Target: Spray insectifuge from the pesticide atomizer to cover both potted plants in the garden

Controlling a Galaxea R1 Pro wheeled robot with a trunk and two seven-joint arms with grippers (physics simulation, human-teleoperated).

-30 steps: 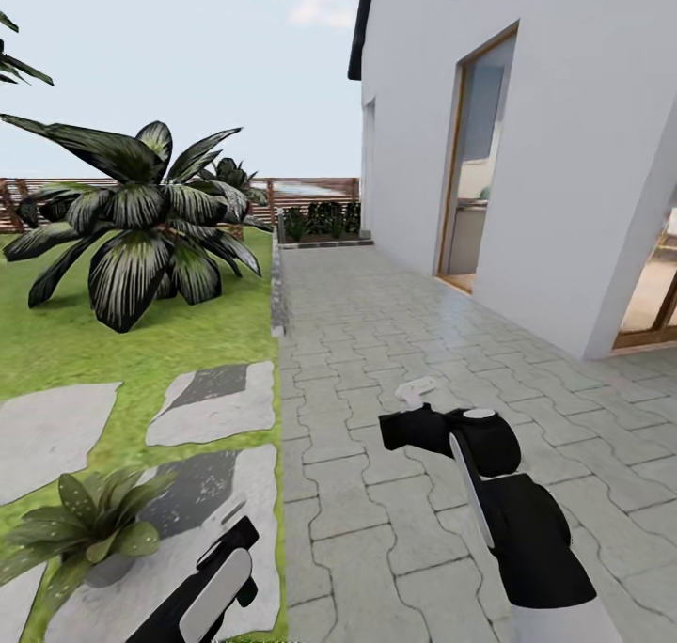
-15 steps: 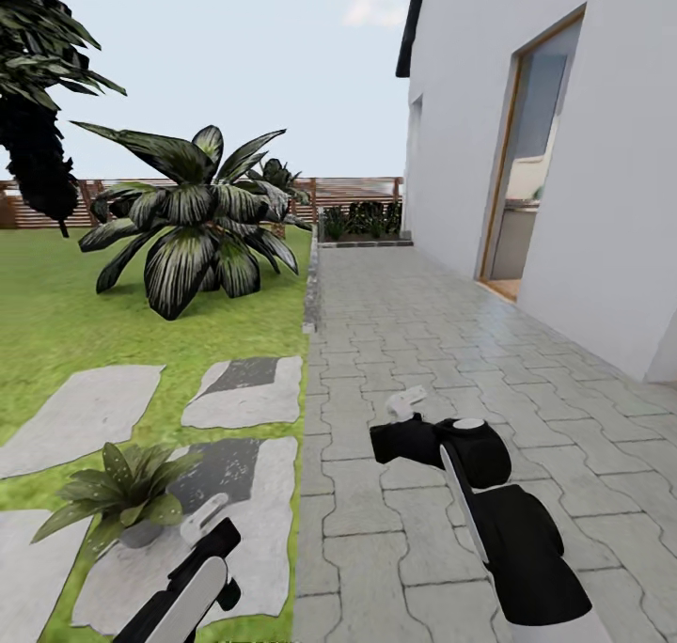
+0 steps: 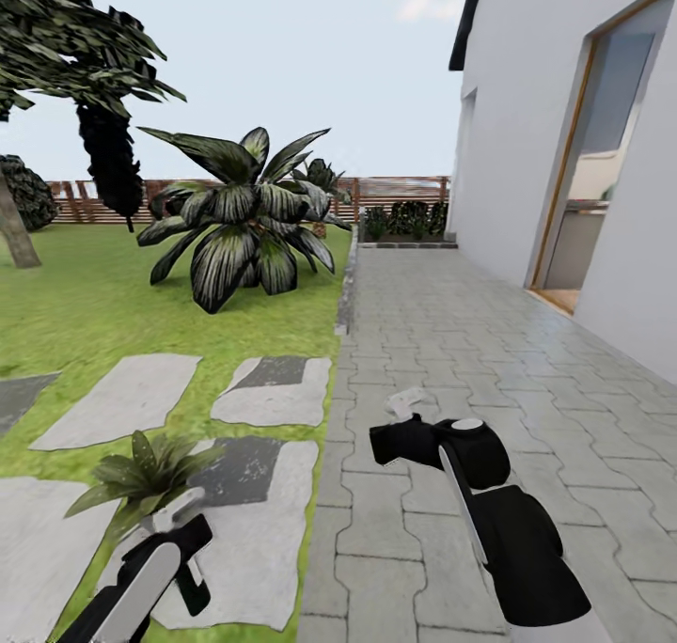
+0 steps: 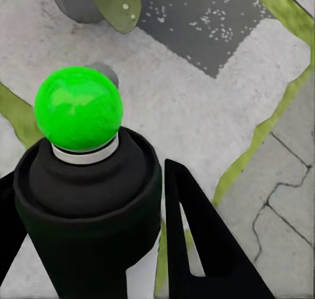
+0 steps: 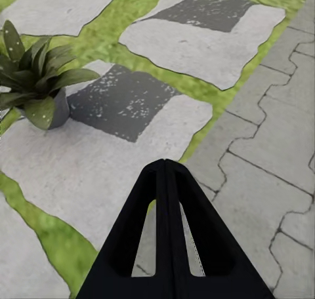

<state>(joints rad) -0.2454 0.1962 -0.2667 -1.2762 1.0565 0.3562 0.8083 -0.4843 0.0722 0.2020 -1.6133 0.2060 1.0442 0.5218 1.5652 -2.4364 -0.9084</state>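
Observation:
My left gripper [image 3: 183,523] is low at the left, shut on the pesticide atomizer [image 3: 177,509], whose dark bottle hangs below it. In the left wrist view the atomizer [image 4: 85,181] is a dark bottle topped by a bright green ball, held between dark fingers [image 4: 197,246]. Just beyond it one potted plant [image 3: 141,474] stands on a stepping stone, a rosette of pointed green leaves in a grey pot [image 5: 58,109]. A leaf [image 4: 121,0] carries whitish specks. My right gripper [image 3: 406,403] hangs over the paving, shut and empty, its fingers [image 5: 167,181] pressed together.
Flat stepping stones [image 3: 273,389] lie in the lawn [image 3: 85,323]; one dark patch [image 5: 125,99] is dotted with white specks. A big striped-leaf bush [image 3: 249,215] and a leafy tree [image 3: 108,154] stand behind. Grey paving [image 3: 470,342] runs along the white house wall [image 3: 621,201]. A fence [image 3: 395,192] closes the back.
The camera has turned left, so the whole scene has slid right. My left gripper with the atomizer has come closer to the potted plant. The right arm keeps its pose.

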